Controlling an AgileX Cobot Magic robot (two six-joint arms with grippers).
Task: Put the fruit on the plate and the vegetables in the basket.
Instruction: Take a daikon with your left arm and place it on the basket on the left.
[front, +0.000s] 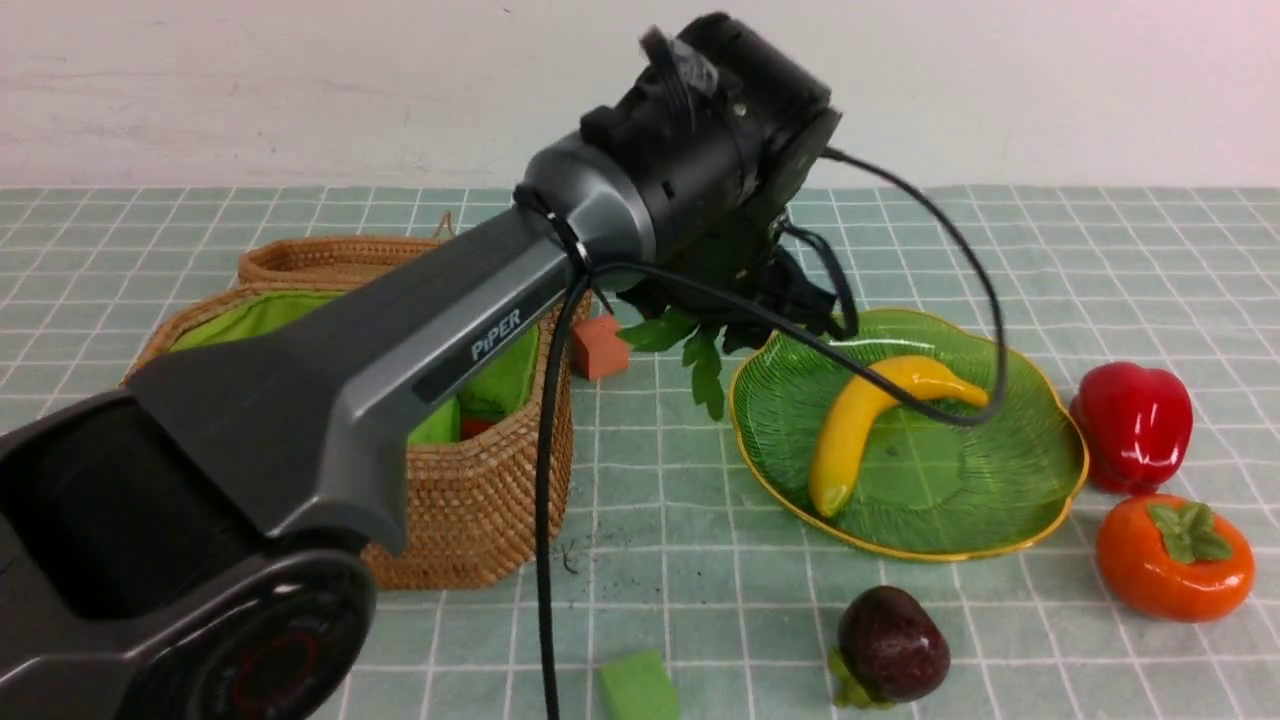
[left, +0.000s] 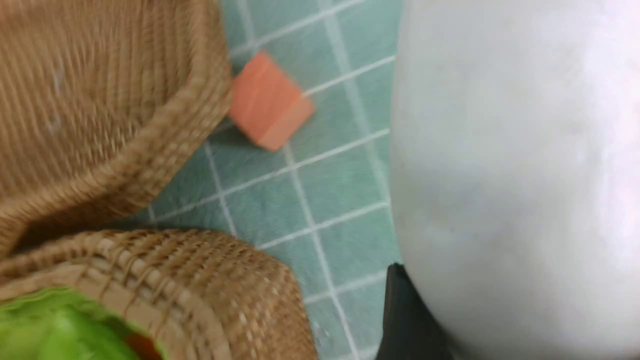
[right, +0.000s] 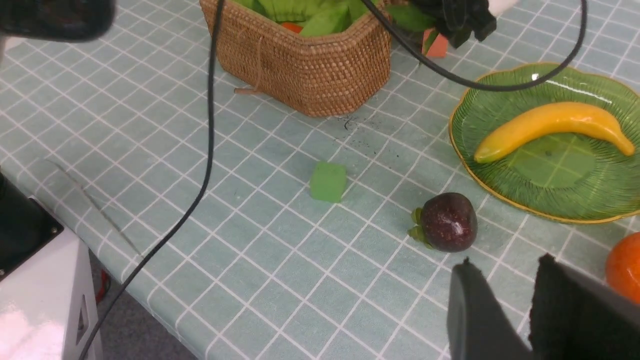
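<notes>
My left gripper (front: 775, 285) is shut on the white radish (left: 515, 175) and holds it in the air between the basket (front: 480, 510) and the plate (front: 1040, 480). The radish's green leaves (front: 695, 350) hang below the gripper. One black finger (left: 405, 320) shows against the radish. The banana (front: 870, 415) lies on the plate. The mangosteen (front: 893, 645), the persimmon (front: 1175, 555) and the red bell pepper (front: 1135, 425) sit on the table. My right gripper (right: 506, 262) is open and empty, high above the table. An orange thing (right: 290, 26) shows inside the basket. The gourd is out of view.
A small orange-brown cube (front: 598, 347) lies beside the basket and its open lid (front: 320, 258). A green foam block (front: 638, 685) lies near the front. The left arm's cable (front: 545, 520) hangs over the table. The table edge (right: 165, 320) shows in the right wrist view.
</notes>
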